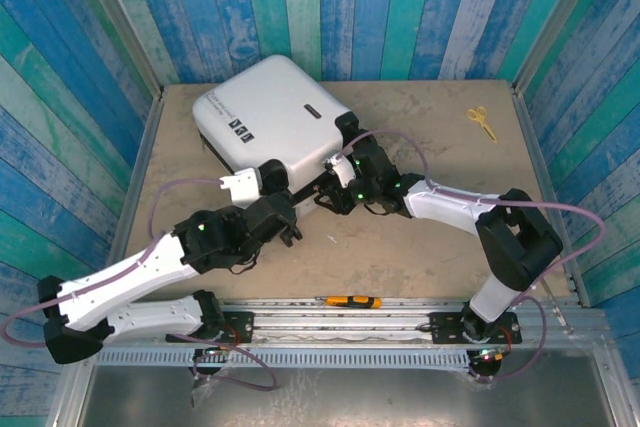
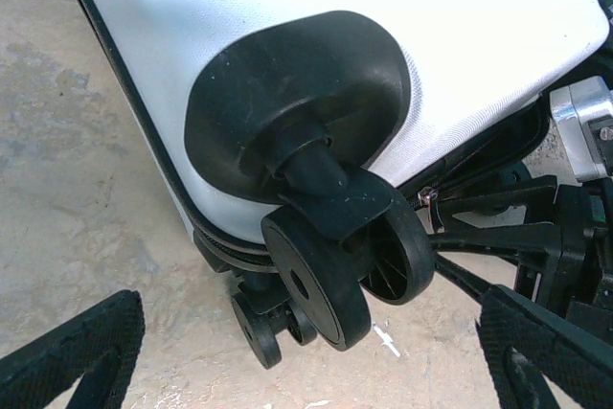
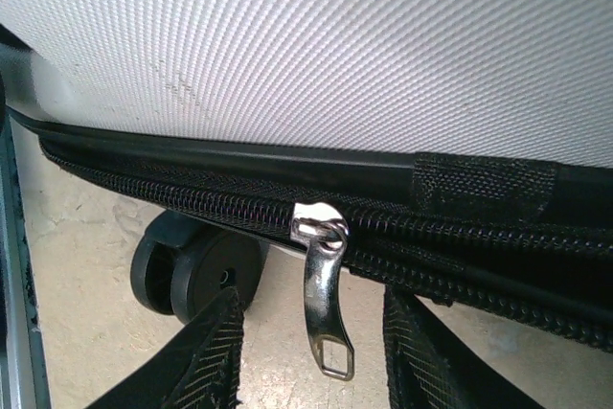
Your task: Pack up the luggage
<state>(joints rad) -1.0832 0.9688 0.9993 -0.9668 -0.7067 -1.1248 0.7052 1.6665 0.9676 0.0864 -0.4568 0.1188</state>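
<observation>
White hard-shell luggage (image 1: pixel 275 112) lies flat on the far left-centre part of the table (image 1: pixel 430 247), lid shell down on the base, black label marks facing up. Black trim and a zipper track run round its side.

Near corner, left wrist view: twin black caster wheels (image 2: pixel 330 275) under a black housing, and a second pair lower down behind them.

Left gripper (image 1: pixel 283 215): just off that wheel corner, jaws spread wide, holding nothing. Its fingers (image 2: pixel 72 361) sit at either lower edge of the view, clear of the wheels.

Right gripper (image 1: pixel 338 192): against the near side of the case. In the right wrist view a metal zipper pull (image 3: pixel 324 304) hangs from its slider between the two fingers (image 3: pixel 206 352). The jaws are partly apart, with a gap visible on each side of the pull, so no grip on it.

Elsewhere on the table: yellow scissors (image 1: pixel 482 122) at the far right, well apart from the case. An orange-and-black tool (image 1: pixel 350 301) lies at the near edge between the arm bases.
</observation>
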